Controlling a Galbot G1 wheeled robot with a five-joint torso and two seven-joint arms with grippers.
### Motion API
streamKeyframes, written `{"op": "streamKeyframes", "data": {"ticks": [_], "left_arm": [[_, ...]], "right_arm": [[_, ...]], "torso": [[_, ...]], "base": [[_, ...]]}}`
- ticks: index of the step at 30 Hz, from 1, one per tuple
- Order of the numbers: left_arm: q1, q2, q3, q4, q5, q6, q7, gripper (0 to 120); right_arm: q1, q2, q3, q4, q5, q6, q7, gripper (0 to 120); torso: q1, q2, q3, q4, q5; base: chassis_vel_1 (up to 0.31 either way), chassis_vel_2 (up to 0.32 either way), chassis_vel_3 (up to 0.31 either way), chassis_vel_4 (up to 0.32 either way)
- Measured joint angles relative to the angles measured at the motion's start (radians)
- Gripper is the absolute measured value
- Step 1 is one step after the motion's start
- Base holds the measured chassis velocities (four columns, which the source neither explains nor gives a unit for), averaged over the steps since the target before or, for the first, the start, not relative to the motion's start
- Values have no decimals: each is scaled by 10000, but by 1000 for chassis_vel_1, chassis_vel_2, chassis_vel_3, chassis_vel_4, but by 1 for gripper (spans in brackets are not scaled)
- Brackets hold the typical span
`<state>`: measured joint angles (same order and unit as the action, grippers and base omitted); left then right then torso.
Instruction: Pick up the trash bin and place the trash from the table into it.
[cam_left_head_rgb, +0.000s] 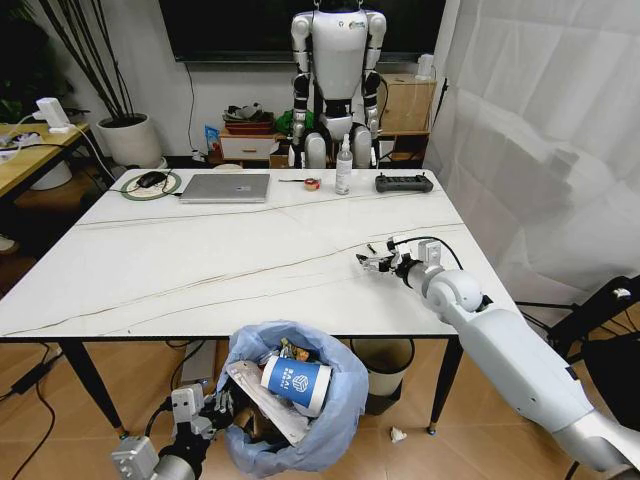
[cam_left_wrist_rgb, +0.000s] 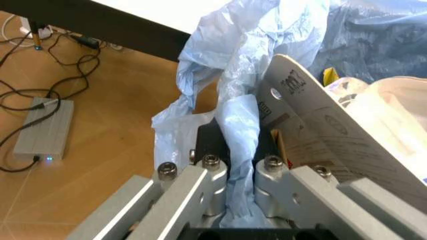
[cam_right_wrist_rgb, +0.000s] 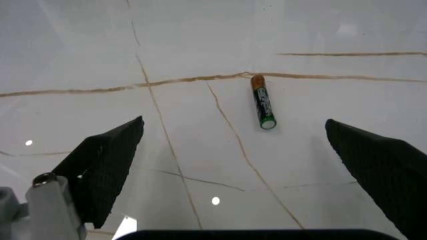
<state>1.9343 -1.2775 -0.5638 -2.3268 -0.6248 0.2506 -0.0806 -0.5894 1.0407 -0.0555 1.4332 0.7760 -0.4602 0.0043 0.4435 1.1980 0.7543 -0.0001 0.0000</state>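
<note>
Bin lined with a blue bag is held just below the table's near edge, close to its middle; the left gripper is pinched on the bag-covered rim at the bin's left side, a fold of blue plastic being squeezed between the metal fingers; held there, the open mouth is kept up and close under the edge, presumably so that litter can be dropped straight in. Trash is already seen inside: a blue-and-white cup lying on top, a sheet of printed card leaning against the rim beside the grip, and smaller scraps beneath.

The right gripper is held low over the table toward its right edge, roughly midway between near and far sides; its dark pads are spread wide with nothing between them. In the right wrist view a small battery is seen lying flat on the marble, one end on a brown vein, between and a little beyond the spread pads and untouched; the wide opening is judged to be readiness to close on it.

Along the far edge a laptop, a spray bottle, a tape roll, a controller and a mouse on a round mat are lined up, well apart from both grippers; these are not taken as trash. A crumpled scrap lies on the floor near the table's right near leg.
</note>
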Motion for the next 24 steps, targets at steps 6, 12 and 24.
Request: {"op": "streamKeyframes", "data": {"ticks": [6, 12, 24], "left_arm": [[1, 13, -4, 29, -9, -3, -1, 0], [25, 21, -2, 25, -22, -12, -2, 0], [33, 23, 17, 18, -27, -27, 2, 0]], "right_arm": [[103, 247, -71, -191, -209, 17, -24, 93], [158, 314, -93, -349, -348, 60, 0, 72], [182, 196, -49, -427, -493, 108, 44, 29]], "torso": [[-2, 0, -1, -1, -1], [-2, 0, -1, -2, 0], [-2, 0, -1, -2, 0]], "base": [[0, 0, 0, 0], [0, 0, 0, 0], [0, 0, 0, 0]]}}
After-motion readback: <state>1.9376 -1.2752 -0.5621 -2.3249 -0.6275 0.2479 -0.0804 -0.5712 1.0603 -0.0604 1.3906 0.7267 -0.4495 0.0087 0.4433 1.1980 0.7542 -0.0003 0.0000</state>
